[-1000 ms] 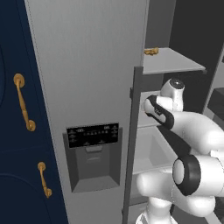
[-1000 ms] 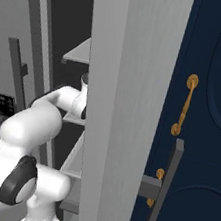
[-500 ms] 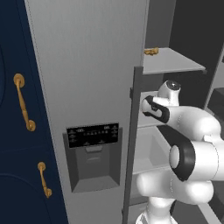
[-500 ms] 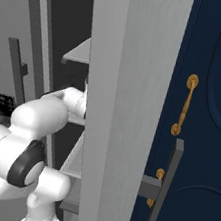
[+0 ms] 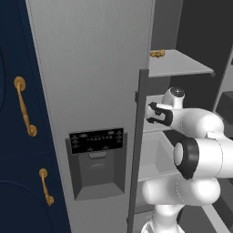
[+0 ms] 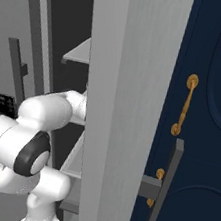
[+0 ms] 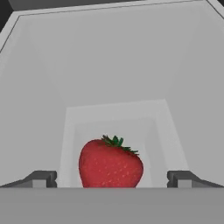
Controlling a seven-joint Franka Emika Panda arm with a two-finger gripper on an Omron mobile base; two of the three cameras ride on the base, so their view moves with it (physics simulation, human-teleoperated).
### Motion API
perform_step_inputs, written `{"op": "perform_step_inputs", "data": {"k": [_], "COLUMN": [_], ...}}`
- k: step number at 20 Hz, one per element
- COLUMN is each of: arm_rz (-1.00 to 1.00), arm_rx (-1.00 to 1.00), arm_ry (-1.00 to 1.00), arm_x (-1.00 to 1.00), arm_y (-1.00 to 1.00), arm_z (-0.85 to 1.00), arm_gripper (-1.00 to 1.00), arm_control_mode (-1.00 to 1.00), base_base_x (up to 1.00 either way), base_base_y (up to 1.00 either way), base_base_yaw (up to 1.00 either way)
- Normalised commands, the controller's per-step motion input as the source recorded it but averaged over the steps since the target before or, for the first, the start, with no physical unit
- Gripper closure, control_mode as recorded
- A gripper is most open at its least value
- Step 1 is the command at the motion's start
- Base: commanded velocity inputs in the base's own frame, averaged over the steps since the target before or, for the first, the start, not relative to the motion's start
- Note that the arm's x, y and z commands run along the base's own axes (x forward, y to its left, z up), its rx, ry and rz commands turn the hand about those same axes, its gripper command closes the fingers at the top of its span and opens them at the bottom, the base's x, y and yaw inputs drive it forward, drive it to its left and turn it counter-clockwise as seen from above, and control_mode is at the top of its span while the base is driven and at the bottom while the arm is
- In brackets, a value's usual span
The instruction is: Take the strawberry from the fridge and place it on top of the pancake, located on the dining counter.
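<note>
Gripper (image 7: 111,178) of mine is standing wide apart and grasping nothing: in the hand view its two dark fingertips (image 7: 41,178) are showing low at the left and at the right, and the strawberry (image 7: 110,163) is sitting between them, not touching either one. This red berry with its small green leaves on top is lying on the pale floor of a light grey compartment, and the walls of the compartment are rising around it on all sides. In the left base view my white arm (image 5: 193,150) is reaching from the lower right into the open part of the fridge (image 5: 98,68), just behind the edge of the grey door with the black dispenser panel (image 5: 97,159), and below a grey shelf (image 5: 177,63). On that shelf, near its back corner, a small golden-brown food item (image 5: 157,53) is resting. In the right base view the forearm is going behind the edge of the other open grey door (image 6: 127,110). Navy cabinets (image 6: 210,98) with gold handles (image 6: 183,105) are standing beside the fridge on both sides.
</note>
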Motion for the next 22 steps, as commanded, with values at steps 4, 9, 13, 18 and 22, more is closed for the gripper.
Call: {"op": "perform_step_inputs", "data": {"k": [4, 9, 13, 18, 22], "arm_rz": [0.0, 0.0, 0.0, 0.0, 0.0], "arm_rx": [0.0, 0.0, 0.01, 0.01, 0.0], "arm_ry": [0.0, 0.0, 0.0, 0.0, 0.0], "arm_x": [0.24, 0.28, 0.04, -0.29, -0.74], "arm_y": [0.0, 0.0, 0.0, 0.0, 0.0], "arm_z": [-0.17, -0.2, -0.18, -0.02, 0.21], "arm_gripper": [-1.0, 1.0, 1.0, 1.0, 1.0], "arm_control_mode": [-1.0, -1.0, -1.0, -1.0, -1.0], "base_base_x": [0.0, 0.0, 0.0, 0.0, 0.0], "base_base_y": [0.0, 0.0, 0.0, 0.0, 0.0], "base_base_yaw": [0.0, 0.0, 0.0, 0.0, 0.0]}}
